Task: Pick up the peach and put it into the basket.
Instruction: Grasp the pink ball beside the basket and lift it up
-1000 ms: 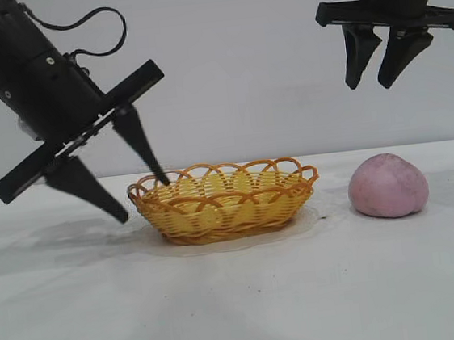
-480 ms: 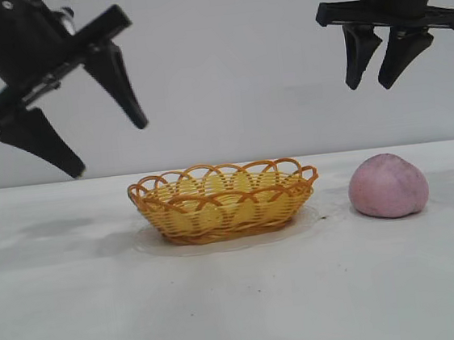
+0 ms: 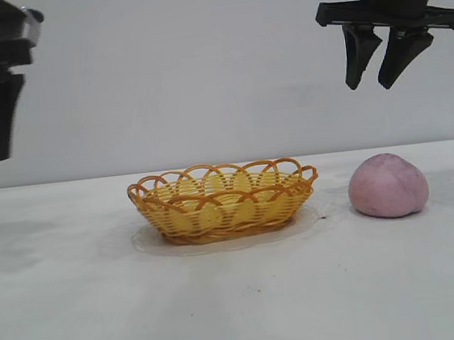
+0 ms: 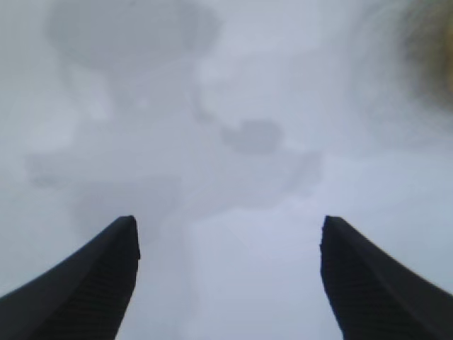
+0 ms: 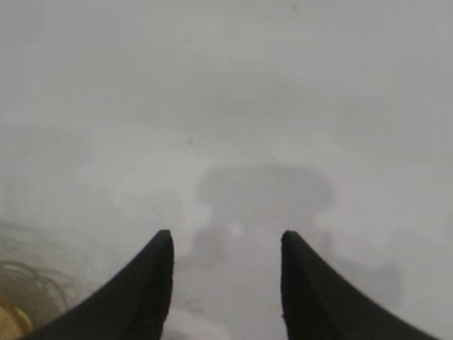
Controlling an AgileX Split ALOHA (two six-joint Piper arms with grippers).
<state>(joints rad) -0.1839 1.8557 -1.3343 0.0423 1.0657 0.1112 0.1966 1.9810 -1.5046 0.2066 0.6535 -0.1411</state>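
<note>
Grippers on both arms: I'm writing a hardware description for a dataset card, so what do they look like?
Both are matte black. The right gripper has a flat crossbar carrying two tapered, pointed fingers; a thin black cable runs off beside it. The left gripper shows the same dark curved fingers, finely ribbed on the inner faces. No markings show on the fingers.

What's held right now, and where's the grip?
Nothing. Left gripper and right gripper hang open and empty; the peach sits on the table beside the basket.

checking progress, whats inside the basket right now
Nothing shows above the rim of the basket, and only yellow weave shows through its open loops. Its floor is hidden by the near wall. The peach sits on the table beside it.
</note>
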